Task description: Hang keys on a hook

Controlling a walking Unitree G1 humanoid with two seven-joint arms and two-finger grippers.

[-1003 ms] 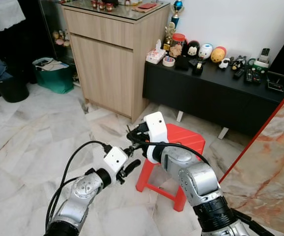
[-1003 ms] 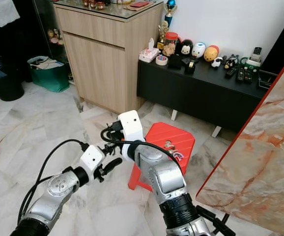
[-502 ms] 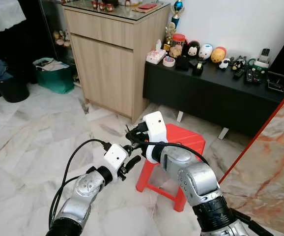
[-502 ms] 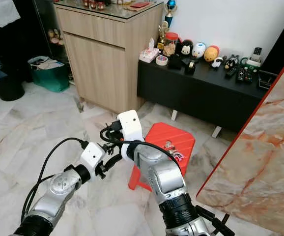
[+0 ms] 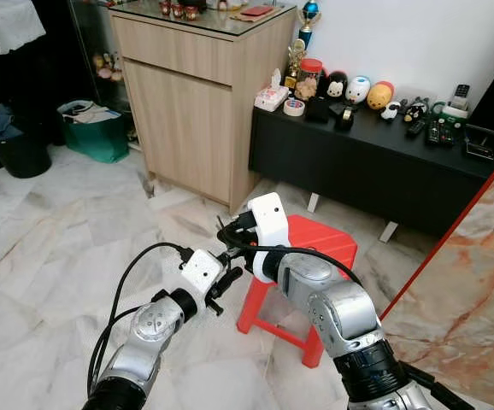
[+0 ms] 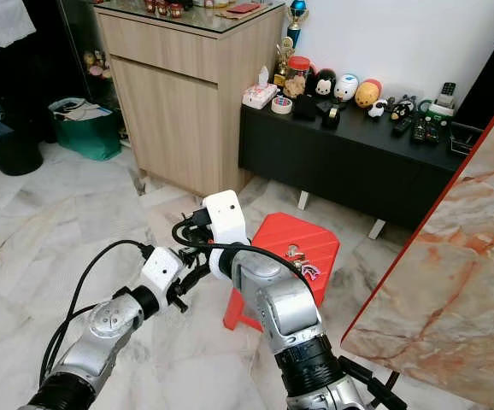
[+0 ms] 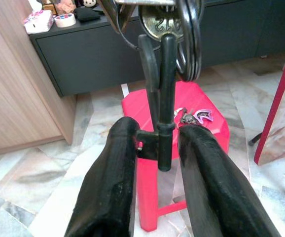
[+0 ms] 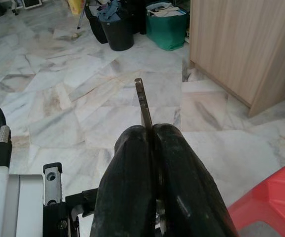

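Keys (image 7: pixel 167 29) are getting handed over mid-frame: left gripper (image 7: pixel 157 148) is creeping closer, fingers apart around one, while right gripper (image 8: pixel 150 129) is clamping the bunch.

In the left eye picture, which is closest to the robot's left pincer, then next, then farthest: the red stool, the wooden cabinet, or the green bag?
From the left pincer:
1. Red stool, just to its right.
2. Wooden cabinet, farther back by the wall.
3. Green bag, far back on the left.

Both silver arms raised forward, right claw (image 8: pixel 150 136) pinched closed, left claw (image 7: pixel 157 148) parted, tips meeting
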